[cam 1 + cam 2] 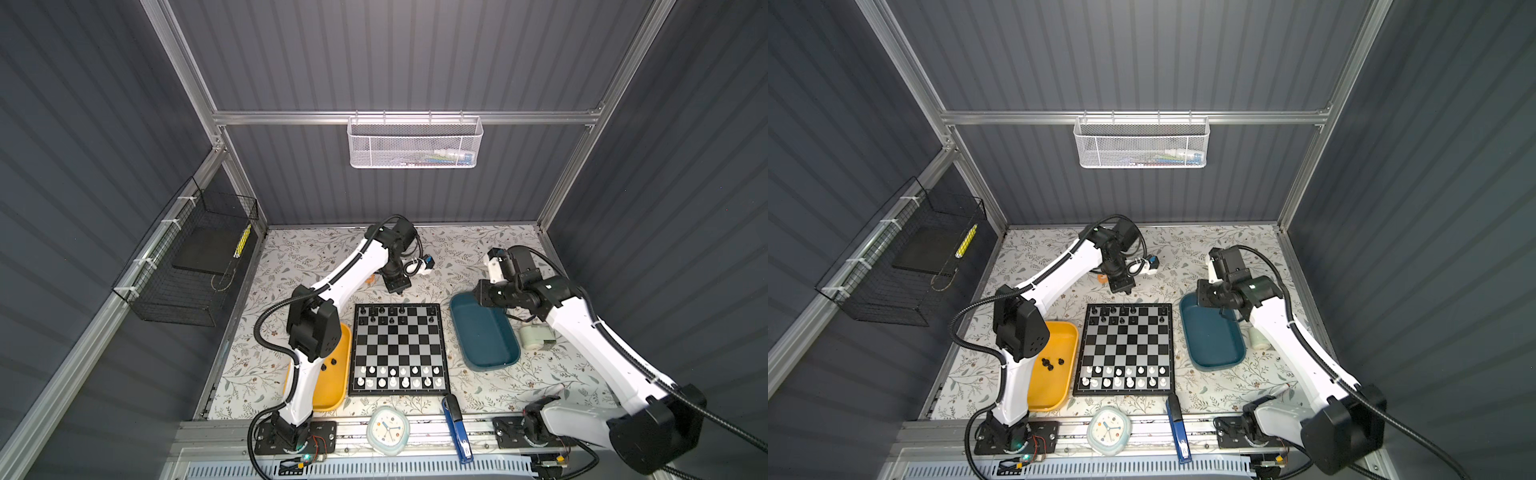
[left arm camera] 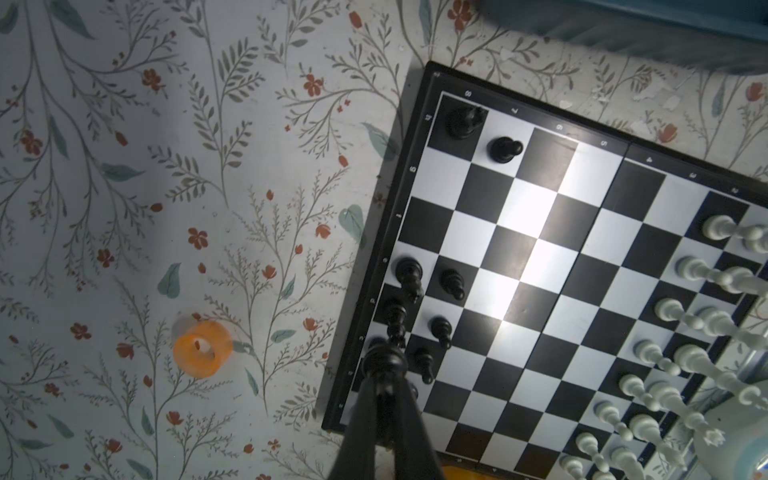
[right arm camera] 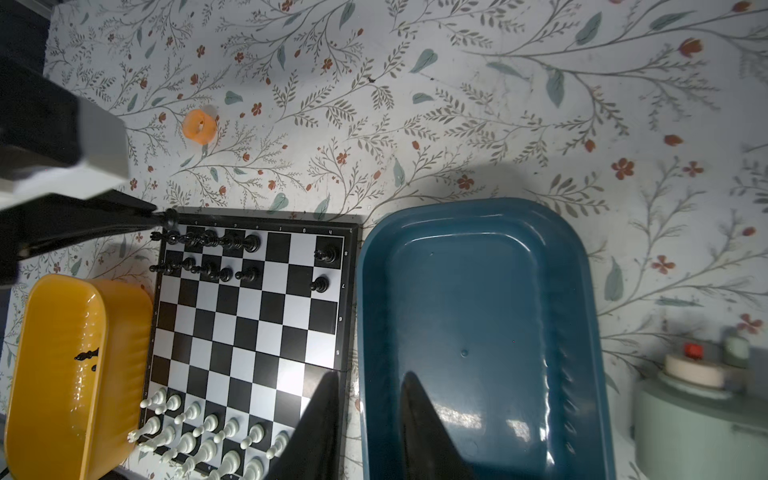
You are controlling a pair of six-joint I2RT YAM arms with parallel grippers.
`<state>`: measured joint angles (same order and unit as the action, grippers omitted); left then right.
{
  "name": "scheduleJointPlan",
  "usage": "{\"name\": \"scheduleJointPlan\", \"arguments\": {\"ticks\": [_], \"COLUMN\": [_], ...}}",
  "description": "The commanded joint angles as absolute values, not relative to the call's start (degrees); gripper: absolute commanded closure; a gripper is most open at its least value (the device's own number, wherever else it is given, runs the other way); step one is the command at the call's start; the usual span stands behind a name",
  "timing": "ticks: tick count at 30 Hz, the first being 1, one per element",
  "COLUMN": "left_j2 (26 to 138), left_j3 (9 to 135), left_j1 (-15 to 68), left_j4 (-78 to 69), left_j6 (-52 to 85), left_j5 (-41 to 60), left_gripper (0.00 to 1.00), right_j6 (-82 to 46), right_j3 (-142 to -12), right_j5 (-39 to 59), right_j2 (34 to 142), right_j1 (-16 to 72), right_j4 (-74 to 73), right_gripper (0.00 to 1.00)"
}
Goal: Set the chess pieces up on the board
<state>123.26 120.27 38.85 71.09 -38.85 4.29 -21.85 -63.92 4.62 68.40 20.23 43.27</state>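
The clock [image 1: 388, 428] sat at the front edge of the worktop [image 1: 490, 390]. White chess pieces [image 1: 382, 369] lined the near rows of the board [image 1: 399, 345]. The right gripper [image 3: 370, 376] hung with its jaws apart, empty, over the edge of the teal tray [image 3: 478, 311]. Over the middle of the board's far edge the left gripper [image 2: 384, 376] clamped a black piece [image 2: 384, 359]. Setting it down looked next, and that called for gentle lowering among neighbours.

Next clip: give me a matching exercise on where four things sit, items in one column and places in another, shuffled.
1 yellow plastic tray
2 teal plastic tray
3 white plastic chess pieces
4 small orange ring

A on the two near rows of the black and silver-grey chessboard
B on the flowered tablecloth beyond the board's far edge
C left of the board
D right of the board

Pairs: 1-C, 2-D, 3-A, 4-B
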Motion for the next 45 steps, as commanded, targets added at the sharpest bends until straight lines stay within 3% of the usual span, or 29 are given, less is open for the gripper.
{"name": "scheduleJointPlan", "arguments": {"ticks": [1,45], "left_j2": [125.7,136.8], "left_j3": [122.8,124.5], "left_j1": [40.8,46.0], "left_j4": [72.1,66.8], "left_j6": [-40.6,-41.2], "left_j5": [6.8,4.6], "left_gripper": [0.94,0.94], "right_j6": [-22.4,-23.8], "right_j3": [-62.6,-57.0], "right_j5": [2.4,2.7], "right_j2": [66.0,62.4], "right_j1": [19.5,19.0], "right_j4": [46.8,46.1], "right_gripper": [0.71,0.71]}}
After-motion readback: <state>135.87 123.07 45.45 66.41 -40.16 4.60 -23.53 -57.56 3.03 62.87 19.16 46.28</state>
